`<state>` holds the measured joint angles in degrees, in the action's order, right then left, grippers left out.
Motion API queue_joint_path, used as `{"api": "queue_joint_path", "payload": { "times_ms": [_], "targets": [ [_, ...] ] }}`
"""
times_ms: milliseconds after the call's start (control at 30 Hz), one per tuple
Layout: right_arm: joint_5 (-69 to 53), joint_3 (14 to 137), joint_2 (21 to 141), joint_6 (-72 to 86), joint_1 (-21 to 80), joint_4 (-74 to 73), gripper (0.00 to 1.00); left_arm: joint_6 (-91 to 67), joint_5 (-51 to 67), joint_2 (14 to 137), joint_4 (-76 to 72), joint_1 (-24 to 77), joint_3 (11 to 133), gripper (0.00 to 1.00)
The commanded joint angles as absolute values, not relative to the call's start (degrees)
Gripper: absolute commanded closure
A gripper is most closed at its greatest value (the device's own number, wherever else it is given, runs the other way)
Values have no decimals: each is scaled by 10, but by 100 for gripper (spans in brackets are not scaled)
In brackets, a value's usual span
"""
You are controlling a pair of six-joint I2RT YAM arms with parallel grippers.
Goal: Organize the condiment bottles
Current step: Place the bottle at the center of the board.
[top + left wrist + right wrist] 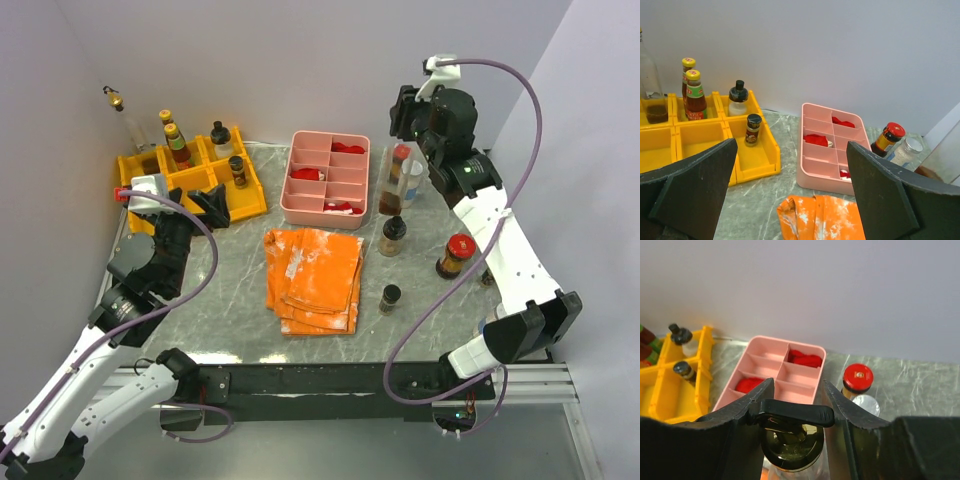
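Tall clear glass bottle (pixel 390 188) with a black pouring cap and brown liquid pooled at the bottom, pinched at the cap by the right gripper (pixel 797 386), jaws closed against both sides of it. Held up above the far right of the grey marbled table (pixel 240 300), just right of the pink plastic divided tray (pixel 325 222).

Just beside it, to the far right: a dark bottle with a red cap (pixel 858 377) bearing a gold emblem too small to read, and a clear jar with a silver lid (pixel 865 405). Nearer, in a loose row: a brown-filled jar with a black cap (pixel 393 235), a squat dark jar with a red lid (pixel 455 255) and a yellow label, and a small dark jar (pixel 390 298) capped in black. Labels too small to read.

Far left, in yellow plastic bins (pixel 245 200): a slim clear bottle with a gold cap (pixel 118 105); two red sauce bottles with yellow caps (pixel 695 95), green-and-red labels, print unreadable; a pale bottle with a black knob cap (pixel 738 97); a little black-capped jar (pixel 753 129) in the compartment just near of that.

Left gripper (pixel 790 150) spread wide, nothing between its flat black fingers, hovering just near of the bins. Red pieces (pixel 815 140) in several tray cells. Orange folded cloth (pixel 315 275), mottled white, flat at mid-table, near of the tray.
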<state>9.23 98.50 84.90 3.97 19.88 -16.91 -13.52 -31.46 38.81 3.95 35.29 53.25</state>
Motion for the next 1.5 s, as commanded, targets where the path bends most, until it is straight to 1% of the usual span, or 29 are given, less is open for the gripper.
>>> {"api": "queue_joint_path", "payload": {
  "times_ms": [0,100,333,367,467,700,767,933,1167,1200,1233,1267,1367,1467],
  "targets": [
    [63,973,822,51,220,-111,100,-120,-335,386,16,350,533,4],
    [60,970,826,52,256,-109,100,-116,-337,380,13,350,531,3],
    [75,940,848,76,393,-58,100,-121,-337,358,20,348,536,4],
    [88,945,865,76,428,-48,100,-123,-338,353,21,347,539,3],
    [99,973,909,81,485,-38,100,-130,-343,331,40,348,548,4],
    [128,1012,996,62,590,24,100,-179,-341,247,105,347,553,4],
    [144,1014,1020,51,607,43,100,-187,-331,236,128,347,551,4],
    [133,1017,1062,54,629,67,100,-214,-336,214,180,347,555,4],
    [118,967,1071,58,643,130,100,-228,-334,177,187,348,534,4],
    [118,963,1071,57,644,133,98,-230,-334,175,189,348,533,4],
    [119,958,1070,57,645,135,94,-231,-334,176,193,347,532,4],
    [120,947,1067,55,647,143,82,-232,-334,176,196,347,531,4],
    [127,934,1063,58,648,148,68,-236,-332,185,201,347,526,4],
    [126,927,1063,62,648,147,67,-240,-327,191,208,348,526,3]
  ]
}}
